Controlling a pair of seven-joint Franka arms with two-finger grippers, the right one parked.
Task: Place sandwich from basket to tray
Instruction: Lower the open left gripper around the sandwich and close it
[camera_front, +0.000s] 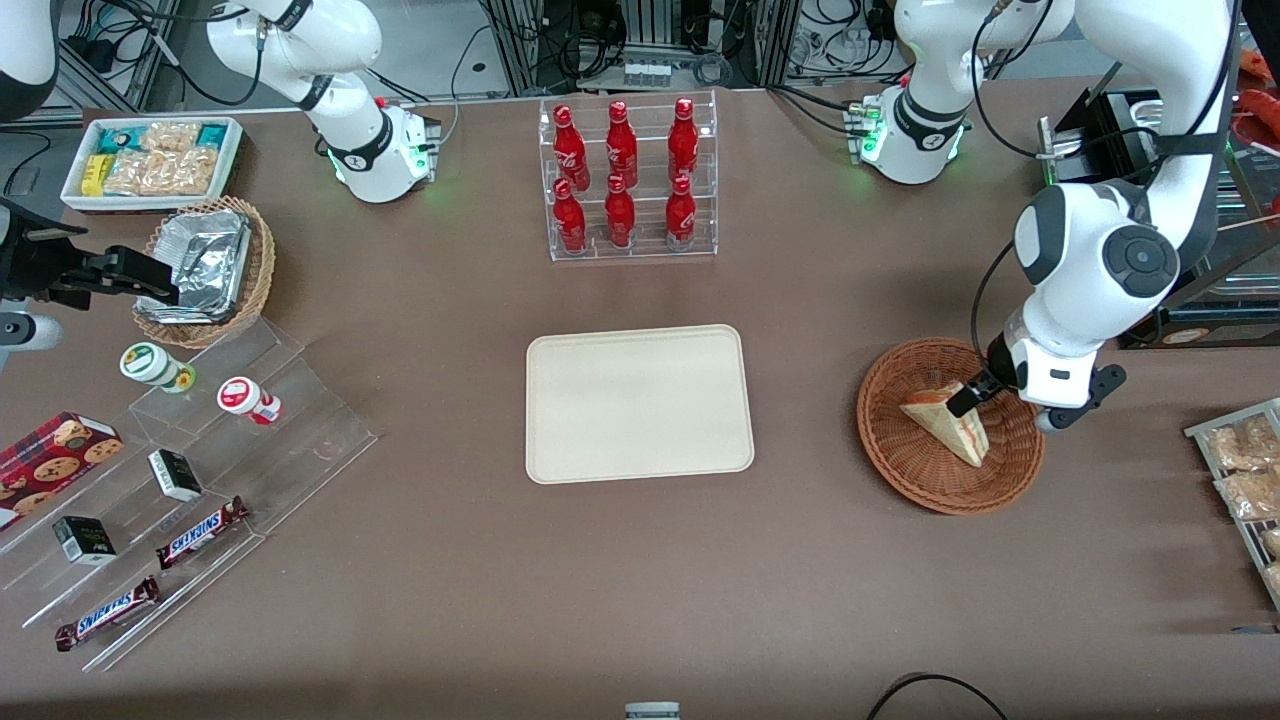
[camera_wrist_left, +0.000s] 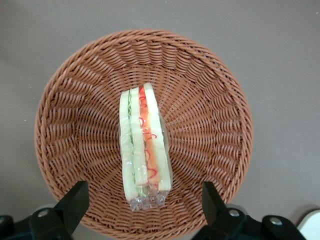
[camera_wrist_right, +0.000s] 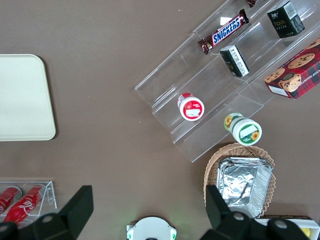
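End effector (camera_wrist_left: 142, 207): hovering above basket (camera_wrist_left: 65, 125), fingers spread apart.
Sandwich (camera_wrist_left: 144, 145): lying in basket, ungrasped.
Grasp advice: lowering straight, straddling bread faces, closing gently.

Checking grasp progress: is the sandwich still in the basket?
In. The sandwich lies inside the basket, and the open pincer hovers above it, fingers apart on either side.
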